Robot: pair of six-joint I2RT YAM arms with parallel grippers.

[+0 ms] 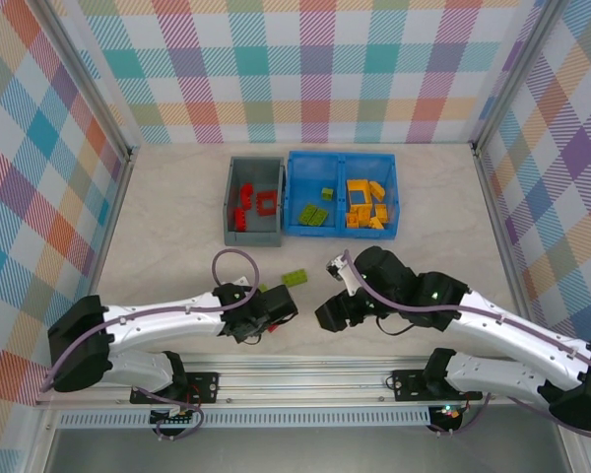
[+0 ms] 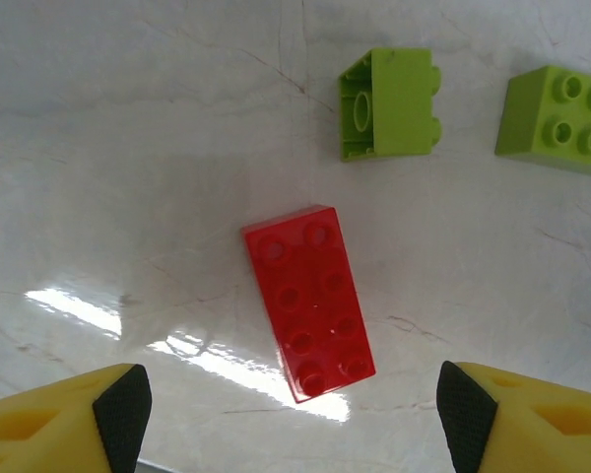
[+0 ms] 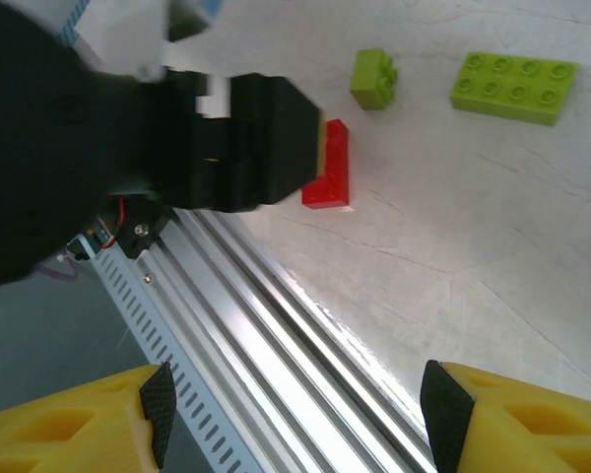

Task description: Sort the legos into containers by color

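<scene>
— Bricks: where do we see them?
— One red brick (image 2: 308, 301) lies on the table (image 2: 128, 148), unheld, between the wide jaws of our left gripper (image 2: 294, 419). Our right gripper (image 3: 295, 409) gapes wide, empty. Others sit in the grey bin (image 1: 253, 237) and blue bin (image 1: 340, 234).

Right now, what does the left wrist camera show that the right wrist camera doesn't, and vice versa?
Left wrist: the red brick whole, eight studs up, ahead of the open left gripper, and the hollow underside of the small green brick lying on its side. Right wrist: the metal rail, the long green brick whole, and the open right gripper. Shared: the red brick, partly covered by the left gripper in the right wrist view, and both green bricks.
</scene>
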